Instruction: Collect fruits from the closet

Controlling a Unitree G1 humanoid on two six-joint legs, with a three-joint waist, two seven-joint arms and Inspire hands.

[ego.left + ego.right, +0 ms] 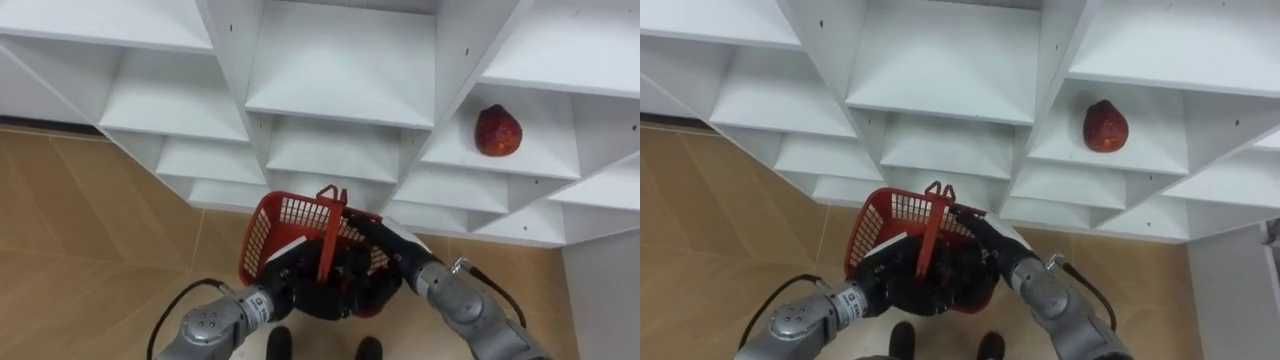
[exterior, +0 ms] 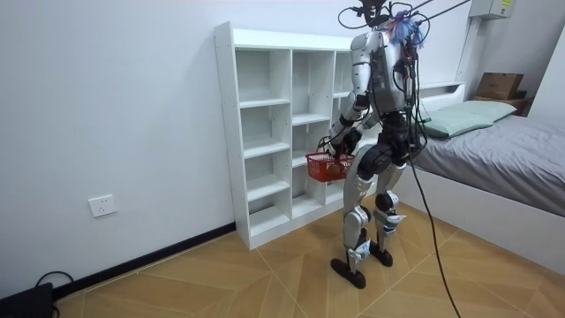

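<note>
- Left hand (image 1: 293, 287) curls on the handle of the red basket (image 1: 283, 214), held low in front of the robot.
- Right hand (image 1: 392, 246) lies over the basket's right rim; whether it grips, I cannot tell.
- Fruit (image 1: 498, 131), red and roundish, sits alone on a shelf up and to the right, well apart from both hands.
- Shelf unit (image 1: 340, 90): smooth white boards, open-fronted compartments.
- Basket: plastic mesh, handle upright.
- Wood-patterned floor (image 1: 90, 230) spreads to the left.
</note>
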